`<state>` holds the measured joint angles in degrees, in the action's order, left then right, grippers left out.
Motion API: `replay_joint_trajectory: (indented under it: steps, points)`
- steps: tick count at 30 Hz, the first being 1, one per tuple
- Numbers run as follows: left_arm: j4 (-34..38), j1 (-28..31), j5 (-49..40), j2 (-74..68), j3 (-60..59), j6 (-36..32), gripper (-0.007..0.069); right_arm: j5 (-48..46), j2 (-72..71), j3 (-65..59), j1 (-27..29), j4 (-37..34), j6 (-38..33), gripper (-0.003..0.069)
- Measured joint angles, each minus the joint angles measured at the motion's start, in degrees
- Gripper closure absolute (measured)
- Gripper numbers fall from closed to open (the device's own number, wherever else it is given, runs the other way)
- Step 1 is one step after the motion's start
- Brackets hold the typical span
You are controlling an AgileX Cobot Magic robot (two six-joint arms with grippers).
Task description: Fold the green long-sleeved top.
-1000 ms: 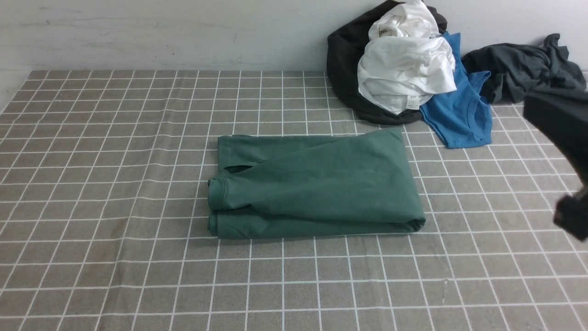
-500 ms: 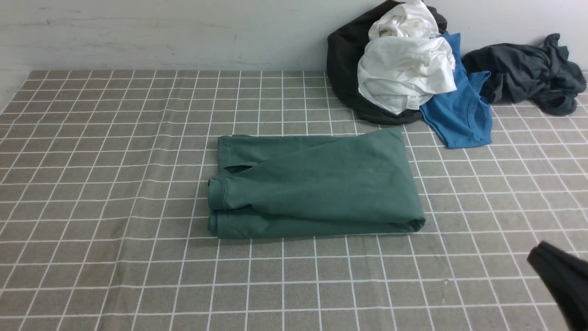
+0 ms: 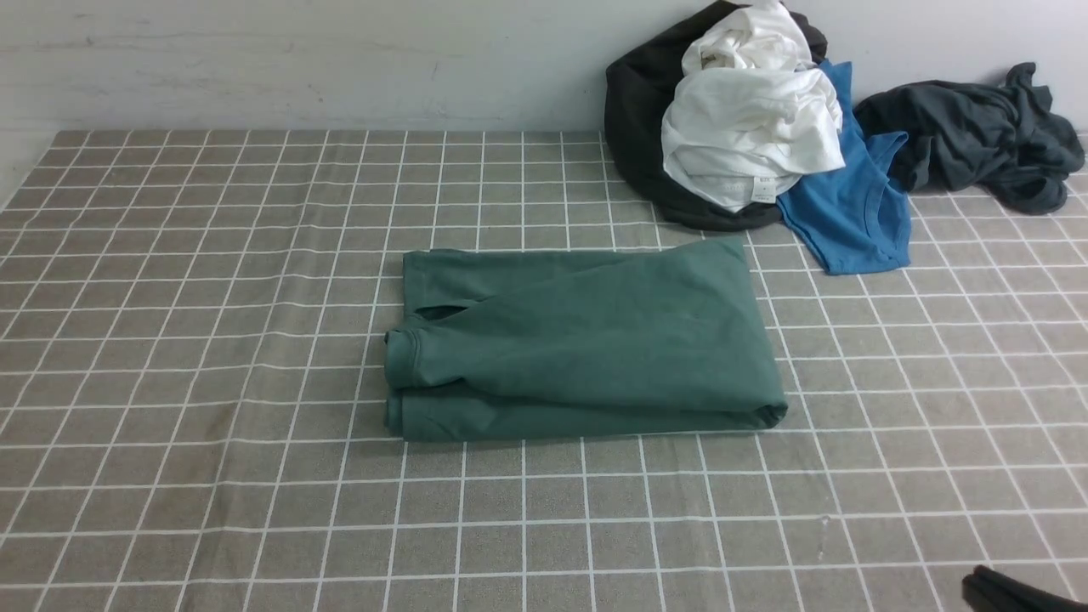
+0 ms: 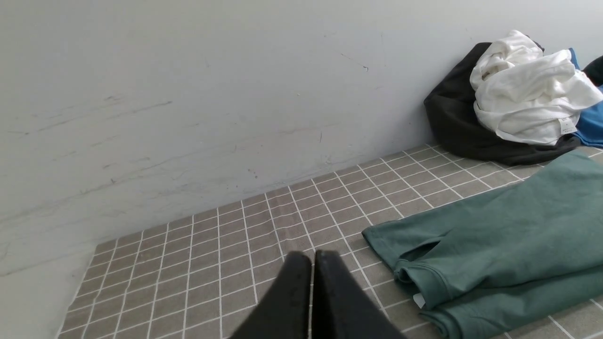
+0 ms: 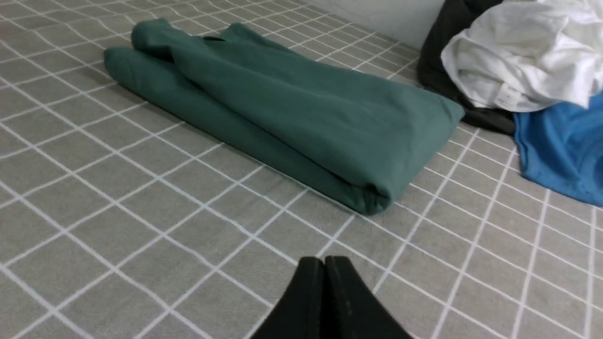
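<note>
The green long-sleeved top (image 3: 586, 340) lies folded into a compact rectangle in the middle of the checked tablecloth, a ribbed edge at its left end. It also shows in the left wrist view (image 4: 509, 235) and the right wrist view (image 5: 292, 108). My left gripper (image 4: 313, 256) is shut and empty, hanging off the top's left end, out of the front view. My right gripper (image 5: 324, 261) is shut and empty, short of the top's near right corner. Only a dark tip of the right arm (image 3: 1011, 595) shows at the front view's lower right corner.
A heap of clothes sits against the back wall at the right: a black garment (image 3: 637, 110), a white one (image 3: 748, 119), a bright blue shirt (image 3: 850, 204) and a dark grey garment (image 3: 977, 136). The grey-brown tablecloth (image 3: 212, 357) covers the table.
The right arm has dropped from the right edge of the front view toward the lower right corner and nearly left the picture. The folded top has not moved.
</note>
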<state>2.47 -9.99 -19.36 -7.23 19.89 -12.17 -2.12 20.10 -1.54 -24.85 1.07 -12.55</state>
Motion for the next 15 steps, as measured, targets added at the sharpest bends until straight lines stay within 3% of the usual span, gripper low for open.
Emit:
replay_joint_trajectory:
  steps: [8, 15]
  points:
    - [0.0, 0.0, 0.0, 0.0, 0.0, 0.0, 0.0631, -11.61, -18.47, 0.0, 19.78, 0.0, 0.0, 0.0673]
    - [0.0, 0.0, -0.24, 0.05, 0.0, 0.0, 0.0631, -14.92, -20.65, 0.0, 27.52, 0.0, 0.0, 0.0673]
